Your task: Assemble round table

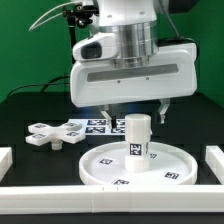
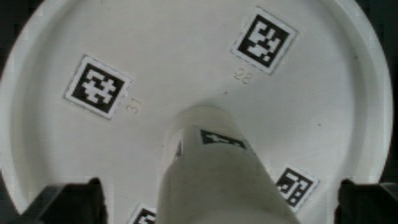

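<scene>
My end effector (image 1: 135, 110) hung spread open, gripping nothing, just above leg (image 1: 137, 134). Leg stood upright mid-disc (image 1: 100, 168); seated fully or not, couldn't tell. Cross base (image 1: 55, 133) lay loose on tabletop (image 1: 45, 165) beside disc, not yet attached.

No legible text except small numbers on disc; square tags (image 2: 98, 85) on disc (image 2: 178, 45), leg (image 2: 222, 190).

In the wrist view we lose the round disc (image 2: 178, 50) past the picture's edges, and the leg (image 2: 231, 165) is blurred and cut off. Of the gripper (image 2: 228, 198) we see only dark fingertips (image 2: 75, 200). In the exterior view the leg hides part of the marker board (image 1: 98, 124).
</scene>
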Tool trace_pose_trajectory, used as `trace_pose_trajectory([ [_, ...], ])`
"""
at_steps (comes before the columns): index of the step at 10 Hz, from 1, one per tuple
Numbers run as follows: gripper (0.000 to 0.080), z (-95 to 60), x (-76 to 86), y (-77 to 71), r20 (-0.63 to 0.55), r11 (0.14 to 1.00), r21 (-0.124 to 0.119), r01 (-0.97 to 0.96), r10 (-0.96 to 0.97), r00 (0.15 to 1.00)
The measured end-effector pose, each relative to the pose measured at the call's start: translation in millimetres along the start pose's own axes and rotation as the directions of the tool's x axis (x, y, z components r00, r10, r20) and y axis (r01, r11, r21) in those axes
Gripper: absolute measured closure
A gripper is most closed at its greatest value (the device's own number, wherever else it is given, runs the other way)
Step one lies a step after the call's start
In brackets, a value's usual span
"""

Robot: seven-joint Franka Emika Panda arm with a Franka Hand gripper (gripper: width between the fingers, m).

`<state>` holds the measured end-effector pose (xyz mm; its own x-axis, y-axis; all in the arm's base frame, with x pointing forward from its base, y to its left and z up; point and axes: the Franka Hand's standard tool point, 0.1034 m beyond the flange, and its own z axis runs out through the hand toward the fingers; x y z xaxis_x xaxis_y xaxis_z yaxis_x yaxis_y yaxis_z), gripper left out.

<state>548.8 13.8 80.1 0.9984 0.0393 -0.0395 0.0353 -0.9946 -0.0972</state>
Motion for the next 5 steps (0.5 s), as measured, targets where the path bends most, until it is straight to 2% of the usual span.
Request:
trace_pose_trajectory([
  [1, 0.0151, 1.0, -11.1, 0.6, 0.001, 1.0, 0.001, 0.008, -0.008, 1.0],
  [3, 0.0151, -0.1, -25.4, 21.2, 0.01, 0.999, 0.019, -0.028, 0.028, 1.0],
  [5, 0.0151, 1.0, -25.0, 18.0, 0.012, 1.0, 0.018, -0.024, 0.024, 1.0],
])
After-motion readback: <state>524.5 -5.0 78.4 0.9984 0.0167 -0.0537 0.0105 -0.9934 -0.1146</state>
